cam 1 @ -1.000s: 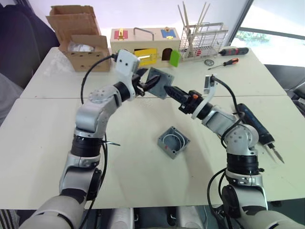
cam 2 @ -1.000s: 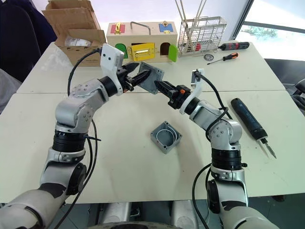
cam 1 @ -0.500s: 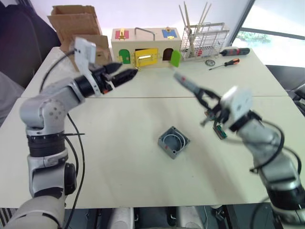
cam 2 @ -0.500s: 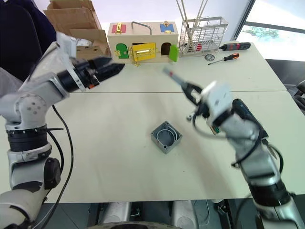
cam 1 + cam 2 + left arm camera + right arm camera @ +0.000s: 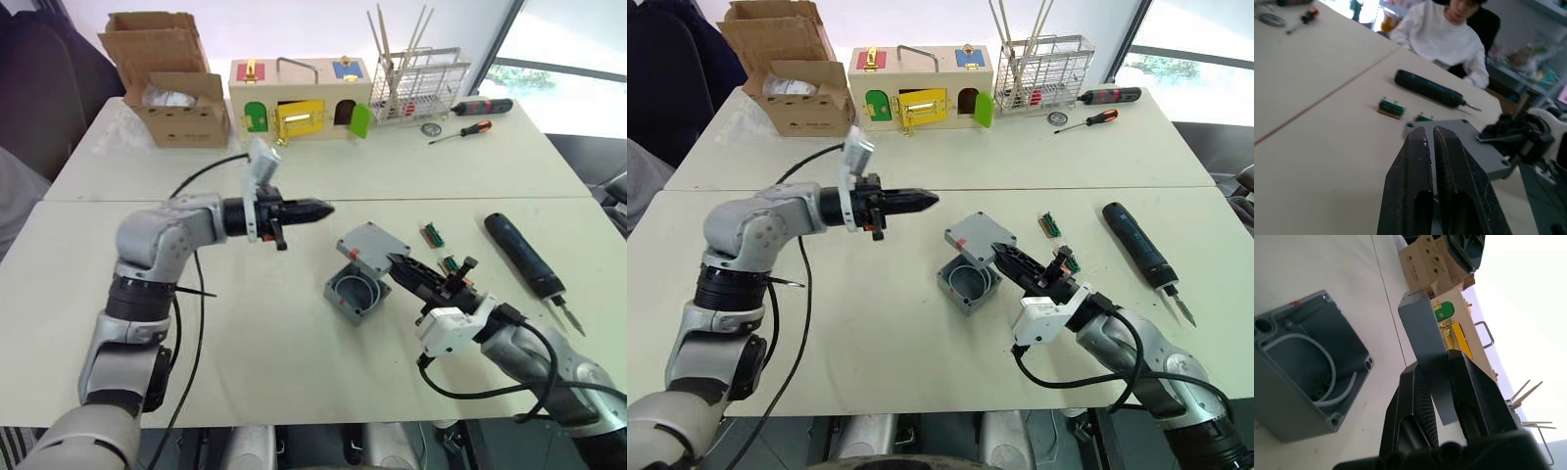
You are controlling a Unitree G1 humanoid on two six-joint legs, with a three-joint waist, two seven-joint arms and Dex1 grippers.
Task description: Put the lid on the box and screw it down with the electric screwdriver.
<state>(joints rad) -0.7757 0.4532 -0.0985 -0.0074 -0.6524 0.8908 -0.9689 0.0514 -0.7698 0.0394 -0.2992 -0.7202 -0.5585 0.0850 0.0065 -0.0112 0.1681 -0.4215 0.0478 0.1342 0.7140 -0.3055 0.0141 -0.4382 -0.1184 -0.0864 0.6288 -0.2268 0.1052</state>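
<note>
The open grey box [image 5: 356, 292], white wire coiled inside, stands mid-table. My right gripper [image 5: 394, 260] is shut on one edge of the grey lid [image 5: 370, 244], which it holds tilted just above the box's far right corner. The right wrist view shows the lid [image 5: 1426, 342] clamped between both fingers [image 5: 1415, 382], with the box [image 5: 1308, 362] beside it. To the left of the lid, my left gripper [image 5: 323, 208] hovers above the table, shut and empty, pointing at the lid. The dark electric screwdriver [image 5: 524, 257] lies on the table to the right.
Small green parts [image 5: 432, 233] lie between lid and screwdriver. At the table's far side stand a cardboard box [image 5: 167, 88], a wooden box with coloured doors [image 5: 299, 93] and a wire rack [image 5: 416, 78], with hand screwdrivers [image 5: 460, 129] nearby. A person in white [image 5: 1444, 34] sits beyond.
My left gripper let go of the lid and shut, now hovering left of it. My right gripper carried the lid from high over the table's far side down to the box.
</note>
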